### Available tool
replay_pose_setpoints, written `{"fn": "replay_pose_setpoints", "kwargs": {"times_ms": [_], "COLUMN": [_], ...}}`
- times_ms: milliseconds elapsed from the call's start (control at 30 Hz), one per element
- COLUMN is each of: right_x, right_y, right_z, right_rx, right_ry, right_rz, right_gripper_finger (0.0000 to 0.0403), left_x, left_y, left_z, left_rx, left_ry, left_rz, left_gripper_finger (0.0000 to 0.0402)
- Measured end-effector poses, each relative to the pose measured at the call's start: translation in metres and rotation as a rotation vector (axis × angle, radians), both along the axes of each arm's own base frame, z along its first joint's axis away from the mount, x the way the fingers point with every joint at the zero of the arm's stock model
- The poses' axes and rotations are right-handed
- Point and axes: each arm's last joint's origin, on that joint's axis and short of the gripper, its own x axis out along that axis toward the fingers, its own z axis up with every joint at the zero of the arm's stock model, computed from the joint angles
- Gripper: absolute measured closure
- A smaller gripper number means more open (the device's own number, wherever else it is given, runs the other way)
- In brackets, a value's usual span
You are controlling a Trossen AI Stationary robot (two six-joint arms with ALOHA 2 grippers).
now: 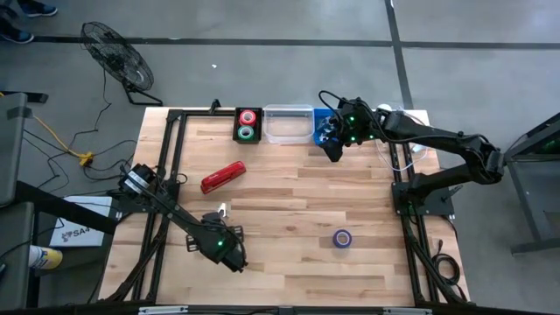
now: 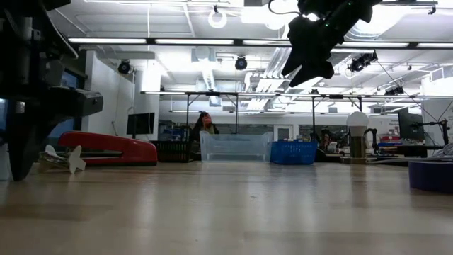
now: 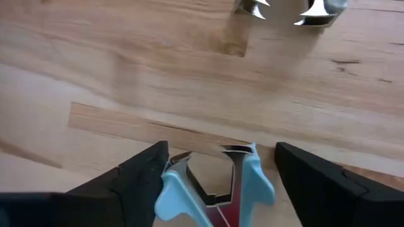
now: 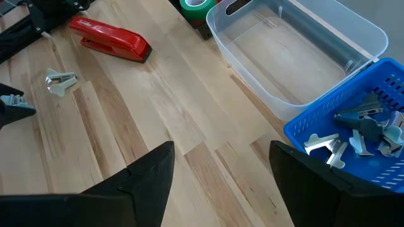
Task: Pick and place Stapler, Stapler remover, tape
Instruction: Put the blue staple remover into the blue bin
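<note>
The red stapler (image 1: 223,177) (image 2: 106,149) (image 4: 110,39) lies flat on the table's left half. A white staple remover (image 1: 221,210) (image 2: 73,159) (image 4: 60,82) lies on the wood just nearer than it, and its metal jaws show in the left wrist view (image 3: 287,7). A blue tape roll (image 1: 342,238) lies flat toward the near right. My left gripper (image 1: 229,254) (image 3: 221,151) is near the table's near edge, closing on a light-blue staple remover (image 3: 214,186). My right gripper (image 1: 332,149) (image 4: 221,148) (image 2: 311,67) hangs open and empty above the table by the blue basket. My left gripper has the light-blue staple remover between its two open fingers, which are closing on the plastic wings (image 3: 165,186) either side. The metal jaws (image 3: 221,154) point forward past the fingertips, toward the wood. Its metal tip (image 4: 14,104) sticks out of the gripper. Whether it touches the table I cannot tell.
Along the far edge stand a black tray with a red and a green tape roll (image 1: 248,125), a clear plastic bin (image 1: 289,124) (image 4: 297,50), and a blue basket (image 1: 322,122) (image 4: 328,120) holding several staple removers. Bare wood lies across the middle of the table.
</note>
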Motion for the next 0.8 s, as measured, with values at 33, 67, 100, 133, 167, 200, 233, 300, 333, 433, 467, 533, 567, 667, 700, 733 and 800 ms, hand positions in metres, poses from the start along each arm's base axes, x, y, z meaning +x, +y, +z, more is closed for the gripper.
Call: {"fn": "replay_pose_setpoints", "kwargs": {"times_ms": [33, 67, 100, 133, 167, 200, 233, 300, 333, 433, 467, 533, 567, 667, 700, 733, 800], "right_x": [0.0000, 0.0000, 0.0000, 0.0000, 0.0000, 0.0000, 0.0000, 0.0000, 0.0000, 0.0000, 0.0000, 0.0000, 0.0000, 0.0000, 0.0000, 0.0000, -0.0001], "right_y": [0.0000, 0.0000, 0.0000, 0.0000, 0.0000, 0.0000, 0.0000, 0.0000, 0.0000, 0.0000, 0.0000, 0.0000, 0.0000, 0.0000, 0.0000, 0.0000, 0.0000], "right_z": [0.0000, 0.0000, 0.0000, 0.0000, 0.0000, 0.0000, 0.0000, 0.0000, 0.0000, 0.0000, 0.0000, 0.0000, 0.0000, 0.0000, 0.0000, -0.0001, -0.0001], "right_rx": [0.000, 0.000, 0.000, 0.000, 0.000, 0.000, 0.000, 0.000, 0.001, 0.006, 0.007, 0.008, 0.009, 0.012, 0.012, 0.013, 0.014], "right_ry": [0.000, 0.000, 0.000, 0.000, 0.000, 0.000, 0.000, 0.000, 0.000, -0.002, -0.002, -0.002, -0.002, -0.003, -0.003, -0.003, -0.003], "right_rz": [0.000, 0.000, 0.000, 0.000, 0.000, 0.000, 0.000, 0.000, -0.001, -0.006, -0.007, -0.008, -0.009, -0.012, -0.012, -0.012, -0.013], "right_gripper_finger": [0.0153, 0.0153, 0.0153, 0.0153, 0.0153, 0.0153, 0.0153, 0.0153, 0.0153, 0.0153, 0.0153, 0.0153, 0.0153, 0.0153, 0.0153, 0.0153, 0.0153], "left_x": [0.0005, 0.0006, 0.0008, 0.0009, 0.0009, 0.0008, 0.0006, 0.0005, 0.0007, 0.0005, 0.0005, 0.0004, 0.0004, 0.0006, 0.0007, 0.0008, 0.0009], "left_y": [-0.0004, -0.0010, -0.0013, -0.0015, -0.0016, -0.0015, -0.0014, -0.0013, -0.0009, -0.0008, -0.0008, -0.0007, -0.0007, -0.0009, -0.0009, -0.0010, -0.0011], "left_z": [-0.0002, -0.0003, -0.0004, -0.0003, -0.0003, -0.0002, -0.0001, 0.0001, 0.0001, 0.0001, 0.0001, 0.0000, 0.0000, 0.0000, -0.0001, -0.0002, -0.0002], "left_rx": [-0.005, -0.012, -0.016, -0.020, -0.022, -0.021, -0.020, -0.019, -0.019, -0.022, -0.023, -0.022, -0.022, -0.023, -0.025, -0.026, -0.030], "left_ry": [-0.004, -0.005, -0.007, -0.008, -0.007, -0.005, -0.003, 0.000, 0.002, 0.006, 0.007, 0.008, 0.007, 0.006, 0.005, 0.005, 0.006], "left_rz": [0.001, 0.001, 0.004, 0.005, 0.005, 0.005, 0.004, -0.002, -0.004, -0.006, -0.005, -0.005, -0.005, -0.006, -0.009, -0.015, -0.019], "left_gripper_finger": [0.0129, 0.0137, 0.0144, 0.0151, 0.0156, 0.0161, 0.0164, 0.0167, 0.0167, 0.0167, 0.0167, 0.0167, 0.0167, 0.0167, 0.0167, 0.0167, 0.0168]}}
